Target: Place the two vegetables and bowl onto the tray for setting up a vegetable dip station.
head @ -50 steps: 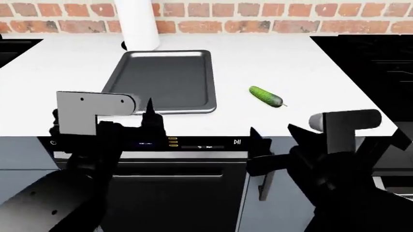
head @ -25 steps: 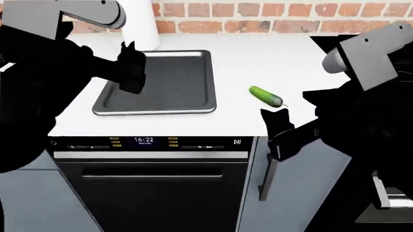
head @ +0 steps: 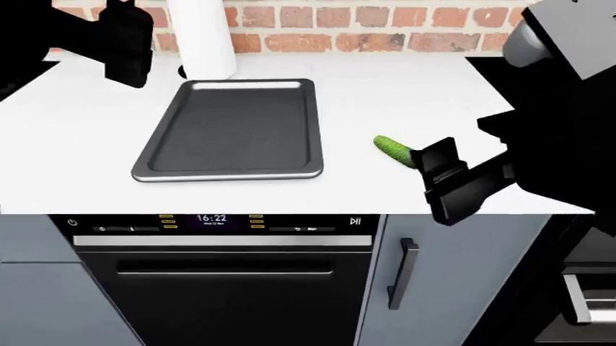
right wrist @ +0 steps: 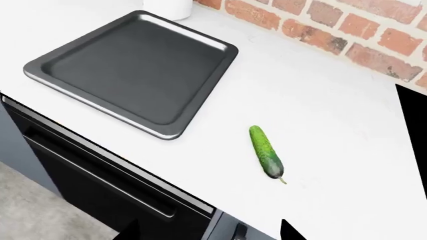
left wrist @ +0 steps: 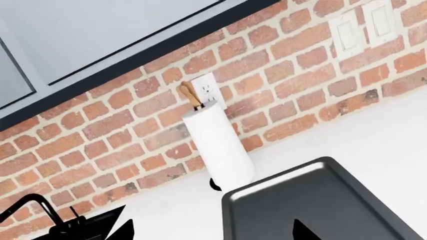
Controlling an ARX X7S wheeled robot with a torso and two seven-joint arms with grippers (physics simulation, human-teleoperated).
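Observation:
The dark-grey tray lies flat on the white counter, with nothing on it; its rim also shows in the wrist views. To its right lies the bumpy green cucumber, its near end covered in the head view by my right gripper. That gripper hovers open over the counter's front edge. My left gripper is raised at the back left, open and holding nothing, high up to the left of the tray. Carrot and bowl are out of view.
A tall white paper-towel roll stands behind the tray against the brick wall. A black faucet shows at the far left. An oven front sits below the counter edge. My right arm blocks the right side.
Both arms have risen. The left gripper went from over the tray's left rim to the back left. The right gripper climbed from below the counter edge to beside the cucumber.

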